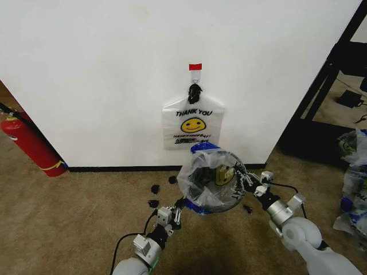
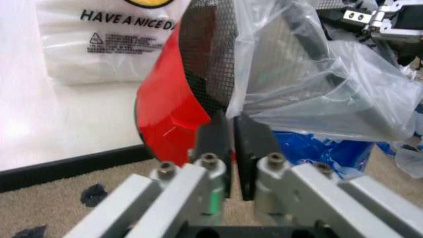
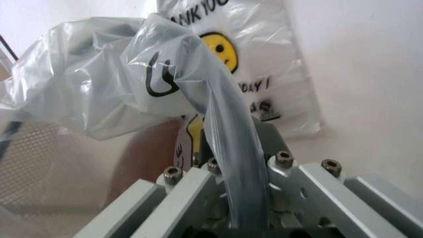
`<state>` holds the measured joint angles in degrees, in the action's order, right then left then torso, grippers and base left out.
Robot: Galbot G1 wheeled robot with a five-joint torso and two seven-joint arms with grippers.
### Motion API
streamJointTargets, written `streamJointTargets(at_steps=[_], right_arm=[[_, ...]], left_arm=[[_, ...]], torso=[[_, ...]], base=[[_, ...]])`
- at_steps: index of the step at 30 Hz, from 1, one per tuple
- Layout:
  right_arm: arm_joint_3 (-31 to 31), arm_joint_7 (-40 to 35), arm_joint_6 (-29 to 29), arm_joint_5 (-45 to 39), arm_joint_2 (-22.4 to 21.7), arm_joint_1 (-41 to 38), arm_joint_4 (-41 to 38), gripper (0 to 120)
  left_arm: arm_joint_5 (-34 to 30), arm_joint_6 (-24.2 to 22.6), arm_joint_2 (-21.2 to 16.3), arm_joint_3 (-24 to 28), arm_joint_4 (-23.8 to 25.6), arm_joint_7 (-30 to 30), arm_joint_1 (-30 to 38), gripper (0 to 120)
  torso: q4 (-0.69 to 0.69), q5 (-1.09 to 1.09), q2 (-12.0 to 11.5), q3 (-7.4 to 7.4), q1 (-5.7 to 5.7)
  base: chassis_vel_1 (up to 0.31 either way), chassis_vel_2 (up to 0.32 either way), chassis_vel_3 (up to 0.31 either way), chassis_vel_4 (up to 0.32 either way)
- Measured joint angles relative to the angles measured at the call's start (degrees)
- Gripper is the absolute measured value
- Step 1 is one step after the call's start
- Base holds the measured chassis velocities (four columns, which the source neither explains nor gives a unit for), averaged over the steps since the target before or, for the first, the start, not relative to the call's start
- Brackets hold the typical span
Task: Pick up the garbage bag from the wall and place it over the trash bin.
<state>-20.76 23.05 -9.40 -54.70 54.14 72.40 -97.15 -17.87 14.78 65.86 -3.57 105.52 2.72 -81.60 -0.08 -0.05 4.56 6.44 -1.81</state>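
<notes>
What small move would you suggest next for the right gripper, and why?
Probably release: the right gripper is shut on the garbage bag, which already drapes over the trash bin rim; the left gripper sits slightly open beside the bin.

This looks like a test room or lab corner, not a home. A bare white wall [image 1: 103, 69] with a black baseboard [image 1: 120, 168] meets worn tan carpet [image 1: 69, 217], and a red fire extinguisher [image 1: 31, 146] leans at the wall's left end. A hook [image 1: 195, 76] sits under a strip of red tape [image 1: 195, 67], a makeshift marker. To the right stands a black metal frame [image 1: 327, 74], with cables on the floor behind it and a heap of plastic bags [image 1: 354, 183] near the edge. Black scraps [image 1: 153, 189] litter the carpet.
</notes>
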Motion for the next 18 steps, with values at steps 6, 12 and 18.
streamJointTargets(at_steps=[6, 12, 18], right_arm=[[-0.1, 0.1, -1.5, 0.1, 0.8, -0.8, 2.1, 1], [-0.3, 0.1, -2.0, 0.3, 1.0, -1.3, 3.2, 1], [-0.3, -0.4, -3.4, 3.2, 1.5, -1.5, 4.0, 1]], left_arm=[[2.7, 1.7, -0.1, -0.3, -1.1, -0.2, -0.1, 27], [5.4, 4.1, -0.2, -0.9, -1.6, -0.3, -0.5, 51], [8.6, 6.7, -0.2, -1.8, 0.3, -1.6, -0.8, 71]], torso=[[0.0, 0.0, 0.0, 0.0, 0.0], [0.0, -0.01, 0.0, 0.0, 0.0], [0.0, -0.01, 0.0, 0.0, 0.0]], base=[[0.0, 0.0, 0.0, 0.0], [0.0, 0.0, 0.0, 0.0], [0.0, 0.0, 0.0, 0.0]])
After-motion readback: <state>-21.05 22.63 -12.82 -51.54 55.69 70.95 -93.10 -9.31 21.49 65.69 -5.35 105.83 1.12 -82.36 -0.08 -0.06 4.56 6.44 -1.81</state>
